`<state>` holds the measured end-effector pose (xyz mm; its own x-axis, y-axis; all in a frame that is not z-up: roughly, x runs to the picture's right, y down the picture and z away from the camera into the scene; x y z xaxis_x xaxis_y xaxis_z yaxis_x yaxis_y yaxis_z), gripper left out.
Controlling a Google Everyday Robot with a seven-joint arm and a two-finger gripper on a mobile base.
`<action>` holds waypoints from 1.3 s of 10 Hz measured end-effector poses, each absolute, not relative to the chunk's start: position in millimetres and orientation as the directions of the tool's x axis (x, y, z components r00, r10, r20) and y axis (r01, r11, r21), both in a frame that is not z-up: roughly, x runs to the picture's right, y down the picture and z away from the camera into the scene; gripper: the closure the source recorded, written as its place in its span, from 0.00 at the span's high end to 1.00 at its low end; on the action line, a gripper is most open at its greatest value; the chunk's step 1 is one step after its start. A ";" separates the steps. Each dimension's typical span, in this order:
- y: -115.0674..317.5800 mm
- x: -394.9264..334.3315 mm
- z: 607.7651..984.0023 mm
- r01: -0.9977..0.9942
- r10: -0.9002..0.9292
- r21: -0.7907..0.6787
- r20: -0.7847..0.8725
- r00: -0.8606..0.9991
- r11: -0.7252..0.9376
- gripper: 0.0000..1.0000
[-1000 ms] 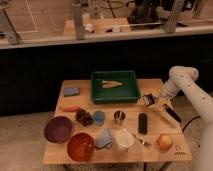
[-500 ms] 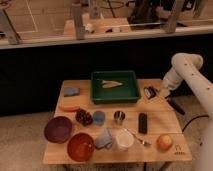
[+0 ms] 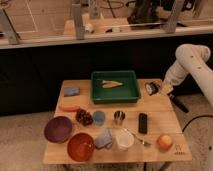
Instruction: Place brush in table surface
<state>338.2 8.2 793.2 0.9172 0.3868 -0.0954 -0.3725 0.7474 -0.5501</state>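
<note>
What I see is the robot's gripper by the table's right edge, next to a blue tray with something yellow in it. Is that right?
Not quite. The tray is green, not blue. The camera view shows the gripper by the right edge of the table, next to the green tray with something yellow in it.

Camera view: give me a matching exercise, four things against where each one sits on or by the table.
Things:
1. green tray
2. purple bowl
3. apple
4. tool

Places:
A. over the right edge of the table surface
B. near-left part of it
C. far centre of it
D. near-right corner of it

Pairs: 1-C, 2-B, 3-D, 4-A.
</note>
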 end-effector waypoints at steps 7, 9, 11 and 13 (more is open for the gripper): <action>23.9 340.5 826.8 -0.525 0.483 -0.514 -0.226 0.846 0.679 0.00; 28.9 345.4 836.8 -0.593 0.529 -0.491 -0.279 0.801 0.639 0.00; 36.9 350.8 851.3 -0.643 0.568 -0.474 -0.314 0.761 0.601 0.00; 38.9 359.8 861.7 -0.685 0.600 -0.454 -0.340 0.724 0.570 0.00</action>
